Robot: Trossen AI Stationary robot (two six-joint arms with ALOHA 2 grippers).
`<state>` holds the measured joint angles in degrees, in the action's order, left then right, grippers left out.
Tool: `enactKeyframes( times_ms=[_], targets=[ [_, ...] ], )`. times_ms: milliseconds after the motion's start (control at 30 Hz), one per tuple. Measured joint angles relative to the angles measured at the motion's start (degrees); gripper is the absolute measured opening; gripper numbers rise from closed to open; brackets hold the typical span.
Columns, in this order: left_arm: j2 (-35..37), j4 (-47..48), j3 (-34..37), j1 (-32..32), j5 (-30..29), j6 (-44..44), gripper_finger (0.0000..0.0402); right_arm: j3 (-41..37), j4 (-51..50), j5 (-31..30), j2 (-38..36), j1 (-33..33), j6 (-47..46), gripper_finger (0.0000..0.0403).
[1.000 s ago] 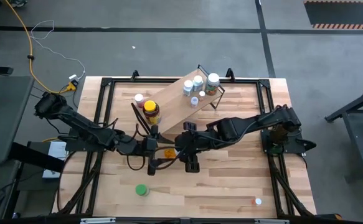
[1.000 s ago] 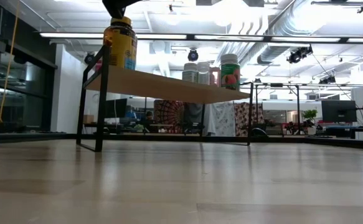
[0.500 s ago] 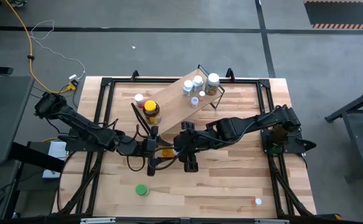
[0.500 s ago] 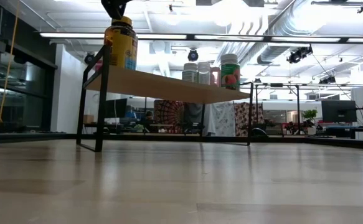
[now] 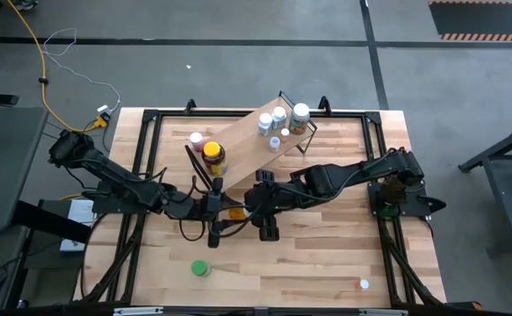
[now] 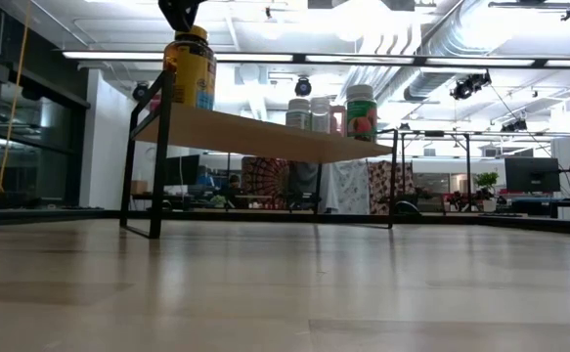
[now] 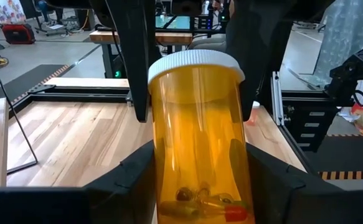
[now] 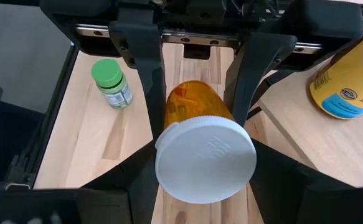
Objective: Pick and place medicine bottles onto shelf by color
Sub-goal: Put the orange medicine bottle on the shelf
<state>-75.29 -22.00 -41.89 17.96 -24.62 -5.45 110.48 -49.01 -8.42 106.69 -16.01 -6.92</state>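
An orange see-through medicine bottle (image 5: 236, 213) with a white cap (image 8: 206, 158) hangs between both grippers above the table's middle, in front of the shelf (image 5: 256, 145). My left gripper (image 5: 223, 211) is shut on its bottom end, and my right gripper (image 5: 254, 206) on its cap end. The shelf is a light-wood board on black wire ends. It carries an amber jar with a yellow lid (image 5: 212, 156) at its near-left end. Several white-capped bottles (image 5: 277, 118) stand at its far-right end. My left gripper pinches the bottle's lower body (image 7: 169, 186) between its two fingers (image 7: 128, 180), which lie along the bottle and come about level from the table's left. The bottle is clear of the table, cap end away from this gripper. My right gripper pinches the bottle at its cap end (image 8: 169, 168), one finger (image 8: 137, 180) on each side. The fingers slant down from the table's right and run along the bottle. The cap faces back toward this wrist.
A green-capped bottle (image 5: 199, 269) stands on the table near the front edge, also in the right wrist view (image 8: 111, 82). A pink-capped bottle (image 5: 196, 139) stands on the shelf's left end. A tiny bottle (image 5: 364, 283) stands at the front right. Bare tabletop (image 5: 326, 254) lies in front.
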Motion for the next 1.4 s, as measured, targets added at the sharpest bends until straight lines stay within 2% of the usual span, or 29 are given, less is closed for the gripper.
enactKeyframes(
  times_ms=[467, 567, 833, 1033, 1167, 1233, 1300, 1400],
  targets=[
    [0.0, 0.0, 0.0, 0.0, 0.0, 0.0, 0.0178, 0.0, 0.0, -0.1, 0.0, 0.2, -0.5, 0.0206],
    [0.0, 0.0, 0.0, 0.0, 0.0, 0.1, 0.0179, 0.0, 0.0, 0.1, 0.0, 0.2, -0.6, 0.0227],
    [0.0, 0.1, 0.0, 0.0, -0.2, 0.0, 0.0179, 0.0, -1.6, 0.1, -0.1, 0.2, 1.2, 0.0312],
    [0.7, 1.4, 0.0, 0.0, -1.7, -0.2, 0.0179, 0.0, -6.2, 0.0, -1.5, 0.4, 1.4, 0.0325],
    [2.2, 2.9, 0.0, 0.0, -1.8, -0.3, 0.0179, 0.0, -14.1, -0.4, -3.8, 0.1, -0.6, 0.0326],
    [3.2, 4.0, 0.1, 0.2, -1.6, -0.4, 0.0179, -0.2, -17.5, -2.4, -4.8, -0.9, -2.7, 0.0326],
    [3.9, 4.3, 0.1, 0.4, -1.5, -0.4, 0.0179, -3.6, -16.2, -6.8, -6.7, -2.6, -5.3, 0.0326],
    [4.6, 4.6, 0.1, 1.0, -1.3, -0.4, 0.0179, -15.2, -7.2, -14.2, -11.6, -5.5, -8.8, 0.0326]
  ],
)
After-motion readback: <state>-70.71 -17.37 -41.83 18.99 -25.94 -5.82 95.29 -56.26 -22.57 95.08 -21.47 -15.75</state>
